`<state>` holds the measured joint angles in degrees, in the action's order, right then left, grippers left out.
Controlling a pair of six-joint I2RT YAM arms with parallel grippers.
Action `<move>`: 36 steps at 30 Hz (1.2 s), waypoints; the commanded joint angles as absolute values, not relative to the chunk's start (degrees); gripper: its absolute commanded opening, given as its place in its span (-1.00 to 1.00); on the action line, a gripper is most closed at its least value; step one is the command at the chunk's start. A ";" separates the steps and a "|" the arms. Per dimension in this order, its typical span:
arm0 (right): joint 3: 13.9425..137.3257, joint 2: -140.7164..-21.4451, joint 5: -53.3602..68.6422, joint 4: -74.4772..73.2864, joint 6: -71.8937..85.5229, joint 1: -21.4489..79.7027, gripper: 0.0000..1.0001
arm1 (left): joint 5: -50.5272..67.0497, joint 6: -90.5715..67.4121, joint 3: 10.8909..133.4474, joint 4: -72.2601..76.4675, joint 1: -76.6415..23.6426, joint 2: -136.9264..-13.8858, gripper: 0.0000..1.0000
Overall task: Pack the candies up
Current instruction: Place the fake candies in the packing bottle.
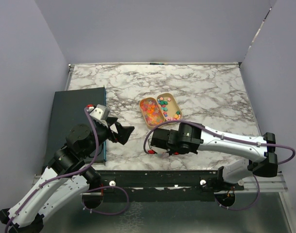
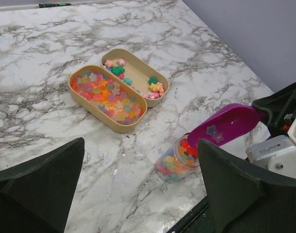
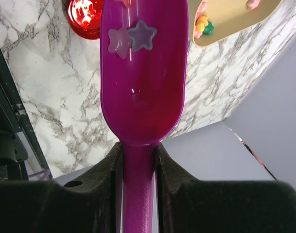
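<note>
Marble-patterned tabletop (image 1: 211, 87) boxed in by grey walls fills the overhead view, with a dark mat (image 1: 72, 114) along its left edge. Two tan oval trays sit side by side at centre. The fuller tray (image 1: 142, 108) is heaped with candies (image 1: 151, 111), and the second tray (image 1: 170, 104) is only sprinkled. The left gripper (image 1: 124, 134) hangs spread wide and empty near the trays. The right gripper (image 1: 156, 141) reaches in by the near edge; what it carries is hard to make out from up here.

From the left wrist, the purple scoop (image 2: 225, 125) slopes down to the mouth of a small clear jar (image 2: 173, 164), part-filled with mixed sweets and well apart from the trays.

The right wrist shows the fingers (image 3: 101, 184) closed partway, clamping the scoop's handle. Two star-shaped candies (image 3: 142, 35) cling to the bowl near its tip. A shiny red round thing (image 3: 84, 13) lies just beside it, lid or jar mouth I cannot tell.

The step looks like emptying the scoop into the jar. Done well, that means a steeper tilt with the lip kept over the mouth, perhaps with a small shake, so the stragglers slide in and not onto the marble. The main supply lies beyond the scoop, in the fuller tray.
</note>
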<state>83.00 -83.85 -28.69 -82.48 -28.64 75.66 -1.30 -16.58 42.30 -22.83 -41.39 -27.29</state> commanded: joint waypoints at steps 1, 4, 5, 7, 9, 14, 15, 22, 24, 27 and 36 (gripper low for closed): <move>81.35 -84.26 -32.99 -83.85 -32.12 77.59 -0.99 | -0.79 -16.02 41.75 -22.18 -41.57 -27.51 0.98; 80.46 -84.62 -36.68 -83.77 -32.25 78.76 -0.99 | -0.81 -16.01 41.76 -22.23 -41.57 -27.49 0.98; 80.49 -84.48 -37.79 -83.83 -32.21 78.97 -0.99 | -0.87 -16.04 41.78 -22.18 -41.57 -27.51 0.98; 80.09 -84.23 -40.46 -83.49 -32.21 79.35 -0.99 | -0.88 -16.05 41.80 -22.22 -41.55 -27.51 0.98; 79.81 -83.91 -42.65 -82.99 -32.61 79.74 -0.99 | -0.92 -16.04 41.76 -22.23 -41.57 -27.61 0.98; 78.58 -83.77 -46.10 -81.77 -33.69 81.01 -0.99 | -0.98 -16.00 41.78 -22.18 -41.57 -27.72 0.98; 78.65 -83.64 -46.21 -81.44 -33.80 81.08 -0.99 | -0.97 -16.07 41.80 -22.22 -41.57 -27.69 0.98; 80.18 -79.66 -43.02 -75.43 -33.23 81.12 -0.99 | -1.05 -16.03 41.80 -22.23 -41.57 -27.51 0.98; 81.00 -78.97 -41.93 -73.24 -32.26 81.08 -0.99 | -1.03 -16.00 41.79 -22.20 -41.57 -27.54 0.99; 81.70 -78.00 -39.28 -69.17 -31.48 80.14 -0.99 | -0.88 -16.07 41.76 -22.17 -41.56 -27.70 0.98; 87.40 -81.72 -28.98 -64.07 -24.31 69.47 -0.99 | -0.96 -16.11 41.75 -22.19 -41.56 -27.99 0.98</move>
<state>83.07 -79.26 -35.29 -67.88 -29.02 73.41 -1.32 -16.58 42.30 -22.81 -41.39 -27.81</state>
